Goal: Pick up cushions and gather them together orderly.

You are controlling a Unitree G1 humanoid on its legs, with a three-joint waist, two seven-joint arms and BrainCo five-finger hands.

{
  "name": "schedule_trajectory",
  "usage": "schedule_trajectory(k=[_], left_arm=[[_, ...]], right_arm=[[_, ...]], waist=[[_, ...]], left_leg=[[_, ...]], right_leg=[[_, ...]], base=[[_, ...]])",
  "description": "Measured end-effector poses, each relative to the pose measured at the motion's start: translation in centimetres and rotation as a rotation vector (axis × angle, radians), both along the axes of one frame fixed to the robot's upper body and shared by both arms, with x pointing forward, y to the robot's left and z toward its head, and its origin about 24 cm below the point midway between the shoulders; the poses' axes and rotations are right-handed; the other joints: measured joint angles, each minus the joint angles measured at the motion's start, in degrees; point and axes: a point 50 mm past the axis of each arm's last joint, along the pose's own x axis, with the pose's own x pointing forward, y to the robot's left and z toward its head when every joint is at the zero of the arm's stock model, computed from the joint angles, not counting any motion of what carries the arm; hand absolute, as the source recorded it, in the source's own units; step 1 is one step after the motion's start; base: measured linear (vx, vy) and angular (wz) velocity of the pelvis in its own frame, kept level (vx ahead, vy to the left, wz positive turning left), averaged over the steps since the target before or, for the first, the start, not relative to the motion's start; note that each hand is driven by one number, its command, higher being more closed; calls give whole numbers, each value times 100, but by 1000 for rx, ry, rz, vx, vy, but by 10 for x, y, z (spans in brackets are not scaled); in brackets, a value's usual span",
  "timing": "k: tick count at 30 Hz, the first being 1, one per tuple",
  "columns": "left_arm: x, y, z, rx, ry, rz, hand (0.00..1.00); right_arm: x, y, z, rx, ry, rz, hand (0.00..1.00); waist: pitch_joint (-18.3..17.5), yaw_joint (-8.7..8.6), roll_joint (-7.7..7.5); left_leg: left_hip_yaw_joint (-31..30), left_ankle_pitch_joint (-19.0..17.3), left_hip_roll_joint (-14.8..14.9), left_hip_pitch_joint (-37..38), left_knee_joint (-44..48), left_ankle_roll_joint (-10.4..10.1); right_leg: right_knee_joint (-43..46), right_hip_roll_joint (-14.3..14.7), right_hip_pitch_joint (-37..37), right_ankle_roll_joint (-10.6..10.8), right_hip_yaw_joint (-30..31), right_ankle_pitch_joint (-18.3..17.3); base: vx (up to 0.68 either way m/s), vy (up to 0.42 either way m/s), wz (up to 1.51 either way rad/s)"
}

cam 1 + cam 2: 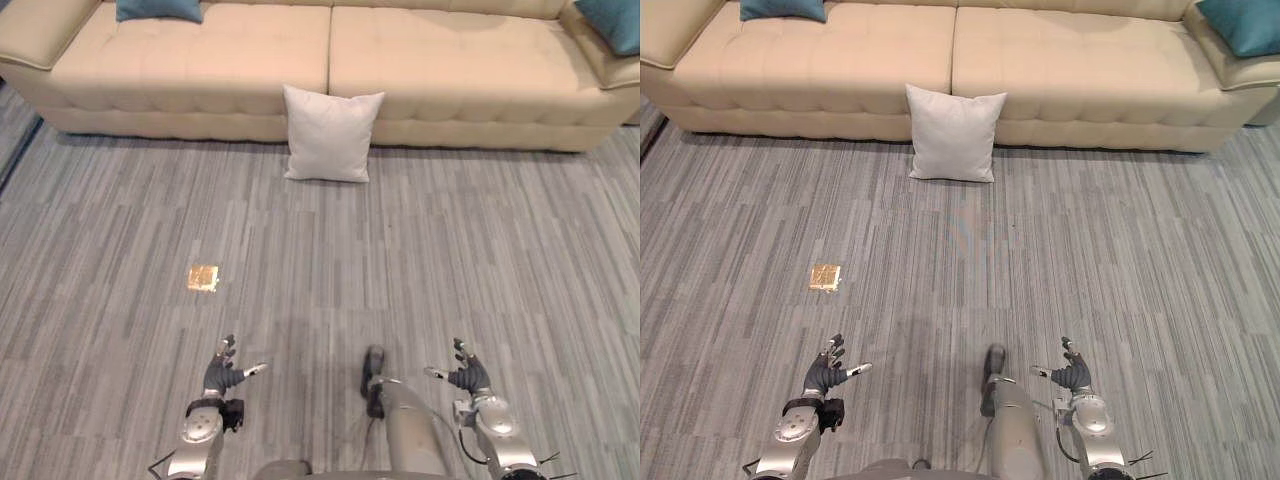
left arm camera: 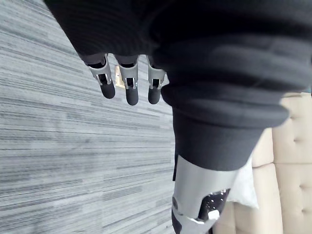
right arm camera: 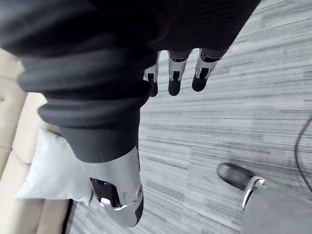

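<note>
A white cushion [image 1: 330, 133] stands on the grey floor, leaning against the front of the beige sofa [image 1: 250, 70] near its middle. A teal cushion [image 1: 158, 10] lies on the sofa's left seat at the back. Another teal cushion [image 1: 610, 22] rests against the sofa's right arm. My left hand [image 1: 224, 372] hovers low at the near left, fingers relaxed and holding nothing. My right hand [image 1: 464, 374] hovers at the near right, likewise open and holding nothing. Both hands are far from the cushions. The white cushion [image 3: 53, 173] also shows past my right thumb [image 3: 119, 187] in the right wrist view.
A small brass floor plate [image 1: 203, 278] is set into the carpet to the left of centre, between me and the sofa. Grey striped carpet [image 1: 420, 260] stretches from my hands up to the sofa's base.
</note>
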Motion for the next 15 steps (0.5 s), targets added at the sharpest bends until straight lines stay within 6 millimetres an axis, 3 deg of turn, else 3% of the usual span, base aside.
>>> schedule_trajectory(k=[2, 3, 5, 7, 8, 9, 11, 12, 13, 14, 15], left_arm=[[-5, -2, -5, -12, 22, 7, 0], [-9, -2, -8, -16, 39, 12, 0], [-11, -2, -10, -21, 52, 18, 0], [-13, 0, -11, -24, 53, 27, 0], [-14, 1, -11, -23, 57, 31, 0], [-16, 1, -11, -23, 58, 34, 0], [-21, 3, -13, -25, 69, 52, 0], [-23, 2, -14, -31, 73, 58, 0], [-23, 0, -15, -40, 75, 61, 0], [-26, 0, -17, -40, 86, 65, 0], [-26, 3, -17, -38, 88, 74, 0]], right_arm=[[3, 5, 1, -2, -5, 34, 0], [6, 10, 2, 2, -10, 52, 0], [10, 14, 4, 1, -32, 70, 0], [16, 14, 8, -4, -53, 70, 0], [18, 14, 10, -8, -60, 68, 0], [21, 14, 11, -10, -70, 66, 0], [25, 15, 10, -8, -64, 63, 0], [24, 12, 10, -12, -60, 53, 0], [15, 6, 4, -23, -29, 36, 0], [10, 6, -1, -22, -4, 29, 0], [3, 8, -8, -11, 26, 23, 0]], waist=[[26, 60, 32], [73, 92, 34], [132, 252, -63], [191, 348, -130], [198, 420, -147], [209, 533, -148], [268, 589, -195], [250, 619, -164], [207, 652, -35], [195, 668, -51], [103, 673, -193]], left_leg=[[99, 822, 458, -805, 2043, -40], [188, 650, 754, -1353, 3345, 217], [429, 476, 814, -1974, 4117, 488], [817, 329, 741, -2512, 3806, 729], [1005, 293, 630, -2831, 3168, 786], [1092, 286, 564, -3041, 2588, 797], [1008, 441, 299, -3264, 1097, 637], [885, 730, 129, -3235, -137, 420], [820, 1068, 134, -3236, -843, 452], [761, 1450, 108, -3213, -680, 676], [746, 1701, -18, -3197, -495, 953]], right_leg=[[-291, 220, 606, -55, -80, -307], [-677, 450, 1145, -89, -77, -352], [-1231, 590, 1844, -105, 101, -359], [-1826, 642, 2458, -110, 308, -364], [-2083, 643, 2737, -95, 459, -363], [-2214, 643, 2911, -53, 627, -385], [-2397, 534, 3271, 115, 864, -494], [-2558, 473, 3532, 260, 919, -590], [-2732, 505, 3902, 471, 1013, -818], [-2730, 459, 4058, 557, 1034, -925], [-2656, 297, 4161, 665, 998, -1074]], base=[[698, -383, 5], [613, -296, -15], [560, -196, -38], [525, -112, -45], [491, -28, -66], [597, 17, -99], [516, 85, -82], [671, 253, -68], [683, 299, -62], [591, 298, -39], [496, 214, -9]])
